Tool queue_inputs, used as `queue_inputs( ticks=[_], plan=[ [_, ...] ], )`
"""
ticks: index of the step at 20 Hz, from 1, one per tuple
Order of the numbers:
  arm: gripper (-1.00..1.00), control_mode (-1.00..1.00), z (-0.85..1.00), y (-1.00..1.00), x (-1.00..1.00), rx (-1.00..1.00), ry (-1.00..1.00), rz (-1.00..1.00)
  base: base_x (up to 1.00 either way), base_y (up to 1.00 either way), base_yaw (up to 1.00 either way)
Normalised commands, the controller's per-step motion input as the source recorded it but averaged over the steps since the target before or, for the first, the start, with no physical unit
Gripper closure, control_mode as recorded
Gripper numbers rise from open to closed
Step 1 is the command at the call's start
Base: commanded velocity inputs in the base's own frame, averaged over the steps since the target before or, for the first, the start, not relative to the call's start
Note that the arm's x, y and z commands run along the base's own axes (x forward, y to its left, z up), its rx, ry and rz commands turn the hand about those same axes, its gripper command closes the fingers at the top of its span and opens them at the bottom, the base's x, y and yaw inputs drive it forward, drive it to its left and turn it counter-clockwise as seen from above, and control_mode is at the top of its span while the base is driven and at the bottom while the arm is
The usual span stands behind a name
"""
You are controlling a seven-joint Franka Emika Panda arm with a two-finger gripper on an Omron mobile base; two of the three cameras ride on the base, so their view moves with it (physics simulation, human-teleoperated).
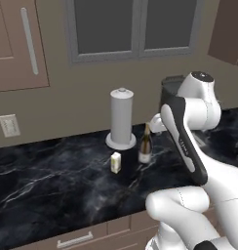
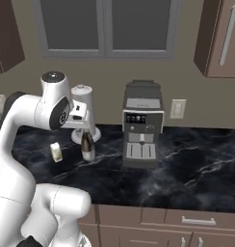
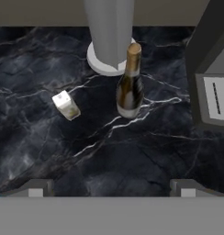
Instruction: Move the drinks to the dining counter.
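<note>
Two drinks are seen upright on the black marble worktop (image 1: 52, 185): a dark wine bottle (image 3: 129, 87) just in front of the grey paper-towel cylinder (image 1: 121, 117), and a small carton (image 3: 66, 105) near it. The gripper (image 3: 112, 187) is held above them, spread wide and empty, beside the coffee machine (image 2: 142, 124).

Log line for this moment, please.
gripper: open, above worktop, holding nothing | wine bottle: upright beside paper-towel holder | carton: on worktop, untouched
</note>
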Motion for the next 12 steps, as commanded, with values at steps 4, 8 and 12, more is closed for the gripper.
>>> queue_inputs(
  ticks=[4, 8, 12],
  plan=[
    [-1.00, 1.00, 0.00, 0.00, 0.00, 0.00, 0.00, 0.00, 0.50, 0.02, -0.23],
    [-1.00, -1.00, 0.00, 0.00, 0.39, 0.00, -0.04, -0.06, 0.00, 0.00, 0.00],
    [-1.00, -1.00, 0.00, -0.01, 0.12, 0.00, -0.04, 0.00, 0.00, 0.00, 0.00]
  ],
)
